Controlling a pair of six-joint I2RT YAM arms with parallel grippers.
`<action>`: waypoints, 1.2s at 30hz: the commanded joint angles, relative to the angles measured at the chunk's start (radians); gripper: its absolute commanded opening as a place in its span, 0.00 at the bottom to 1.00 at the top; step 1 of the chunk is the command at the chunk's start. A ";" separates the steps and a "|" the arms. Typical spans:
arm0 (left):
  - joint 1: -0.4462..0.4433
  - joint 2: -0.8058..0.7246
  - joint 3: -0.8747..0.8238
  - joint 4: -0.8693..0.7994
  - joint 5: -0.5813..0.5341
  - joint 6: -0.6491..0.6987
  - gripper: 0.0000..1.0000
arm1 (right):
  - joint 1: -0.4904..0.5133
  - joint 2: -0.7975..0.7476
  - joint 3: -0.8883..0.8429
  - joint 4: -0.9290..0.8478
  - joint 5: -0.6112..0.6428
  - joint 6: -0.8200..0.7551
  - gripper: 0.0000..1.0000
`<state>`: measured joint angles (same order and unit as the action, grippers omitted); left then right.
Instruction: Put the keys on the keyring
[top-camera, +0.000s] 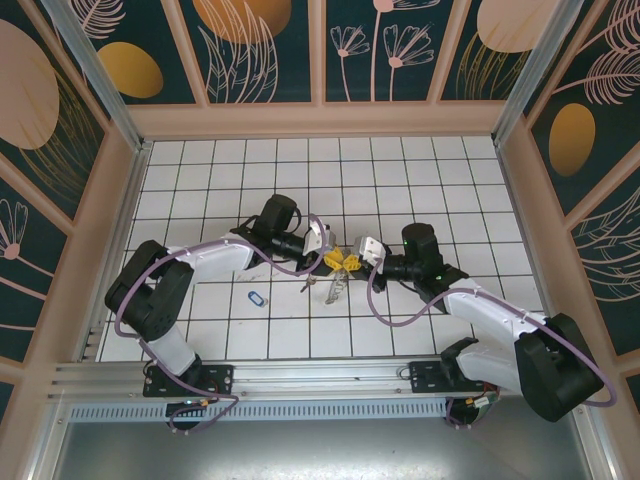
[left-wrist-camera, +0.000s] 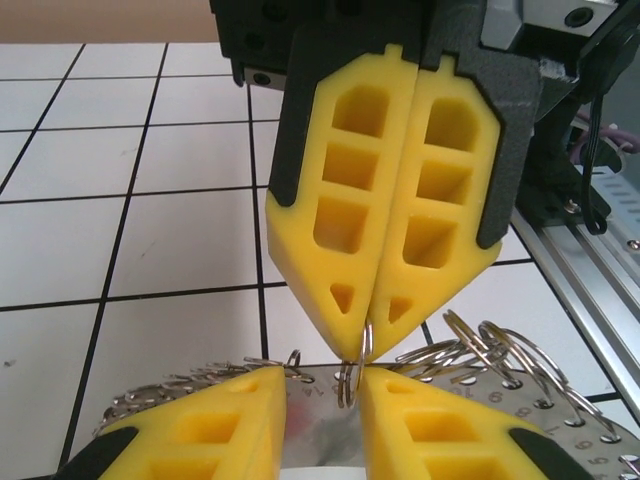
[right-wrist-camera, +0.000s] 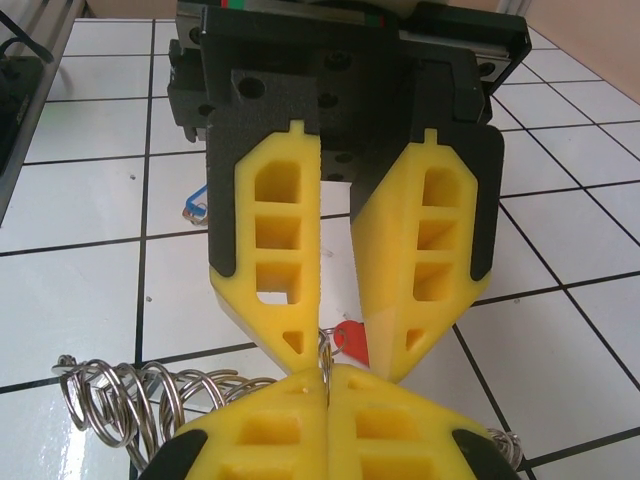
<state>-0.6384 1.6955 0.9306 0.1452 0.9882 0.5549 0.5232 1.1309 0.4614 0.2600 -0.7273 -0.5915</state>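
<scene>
Both claws meet tip to tip near the middle of the desk (top-camera: 200, 180), the left claw (top-camera: 332, 260) reaching in from 9 o'clock and the right claw (top-camera: 353, 262) from 3 o'clock. The right claw is fully closed, its yellow tips pinching a small ring (left-wrist-camera: 365, 338) of thin wire that sticks out past them. The left claw stands at a slim gap, and the red key's tag shows through that gap, beyond the fingers and not gripped. The keyring (left-wrist-camera: 480, 345), a coil of many wire loops round a flat metal plate, sits right at the two pairs of tips, its loops fanning out toward 9 and 3 o'clock in both wrist views. I cannot tell whether it rests on the tiles or whether the small ring is one of its loops. From above, a grey bunch (top-camera: 335, 287) shows at 6 o'clock of the tips, too small to sort out. A blue key (top-camera: 257, 298) lies flat on the tiles at 8 o'clock of the claws, well apart from them. Bare tiles run from the claws to the wall (top-camera: 320, 120) at 12 o'clock, and the arms run out toward the side walls at 9 and 3; at 6 o'clock the rail (top-camera: 320, 370) edges the desk just behind the arms
</scene>
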 joint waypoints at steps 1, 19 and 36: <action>-0.007 0.005 0.025 0.004 0.044 0.010 0.27 | -0.005 -0.005 0.006 0.053 -0.032 0.003 0.00; -0.007 -0.001 0.023 0.004 0.037 0.000 0.00 | -0.006 -0.008 -0.002 -0.065 0.063 -0.054 0.10; -0.007 -0.018 -0.003 0.064 0.029 -0.039 0.00 | -0.020 -0.044 -0.029 -0.039 0.088 -0.040 0.11</action>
<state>-0.6437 1.6955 0.9321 0.1753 0.9833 0.5297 0.5156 1.1019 0.4488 0.2466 -0.6540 -0.6151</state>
